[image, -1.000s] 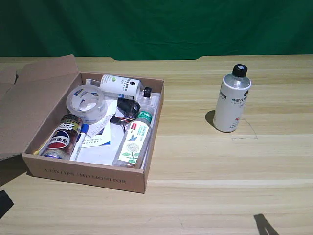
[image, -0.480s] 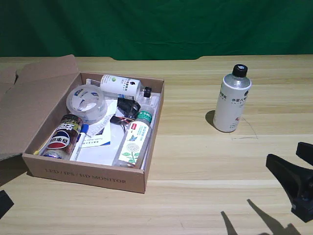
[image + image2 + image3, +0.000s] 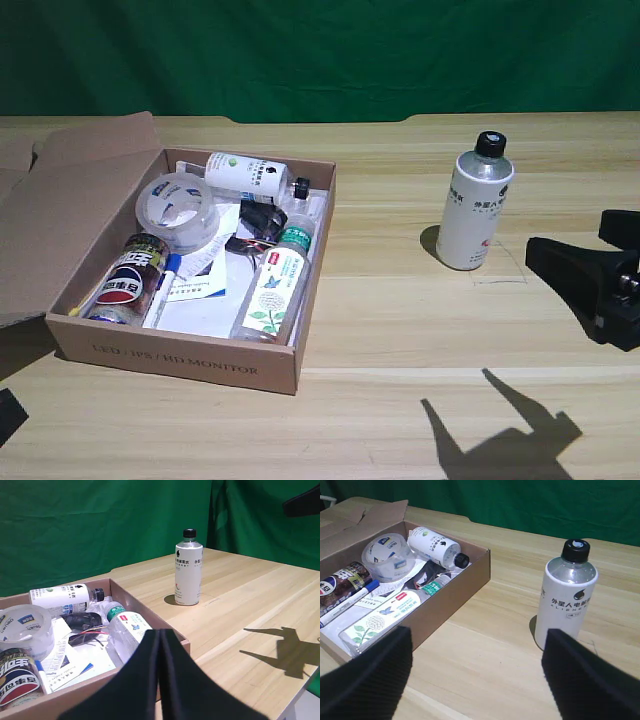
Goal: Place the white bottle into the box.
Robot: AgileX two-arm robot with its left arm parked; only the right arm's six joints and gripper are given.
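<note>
The white bottle (image 3: pixel 476 208) is seen standing upright on the wooden table (image 3: pixel 420 330), well apart from the box (image 3: pixel 190 355), on the exterior view's right. Its black cap (image 3: pixel 490 143) is in place and dark print is carried on its side. The right tool (image 3: pixel 578 255) is found at the exterior view's right edge, just beside the bottle but not touching it, raised above the table, with its shadow (image 3: pixel 500 435) cast on the wood below. In the right wrist view the tool's 2 fingers (image 3: pixel 370 675) are spread wide, with the bottle (image 3: pixel 567 596) seen beyond the right one and nothing gripped.

The box lies open on the exterior view's left, its flap (image 3: pixel 70 190) folded outward. Inside it are laid a smaller white bottle (image 3: pixel 250 175), a roll of clear tape (image 3: pixel 177 210), a clear bottle with a green cap (image 3: pixel 275 283), a can (image 3: pixel 127 280) and a marker (image 3: pixel 163 288), on top of some papers (image 3: pixel 195 285).
</note>
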